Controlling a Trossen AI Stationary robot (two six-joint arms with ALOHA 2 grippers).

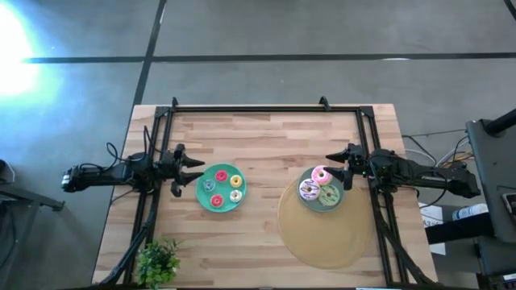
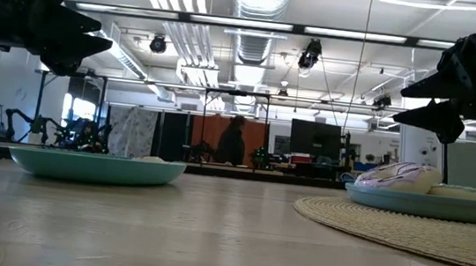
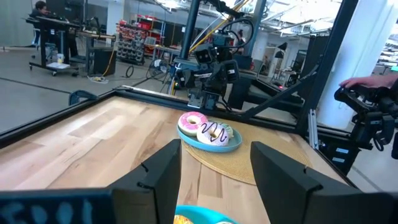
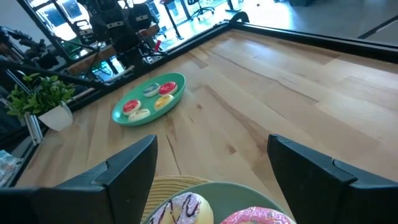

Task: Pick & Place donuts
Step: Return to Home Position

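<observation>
we see the left hand (image 1: 192,171) spread by the teal plate (image 1: 202,196), the right hand (image 1: 334,167) spread by the grey plate (image 1: 322,209) (three donuts (image 1: 321,175) on it).

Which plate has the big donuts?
The round grey-blue plate on the woven straw mat; the round teal plate on bare wood holds only tiny donuts.

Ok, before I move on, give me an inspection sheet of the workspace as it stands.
Surface: wooden table; round woven mat on its right half.
Job's things: small donuts on teal plate; pink donut, green donut, purple-streaked donut on grey plate, on the mat.
Clutter: potted plant, corner on the left arm's side.
Grippers: left gripper and right gripper open, empty.
Cables: loose cables beyond right edge.
Surroundings: person far behind.
</observation>
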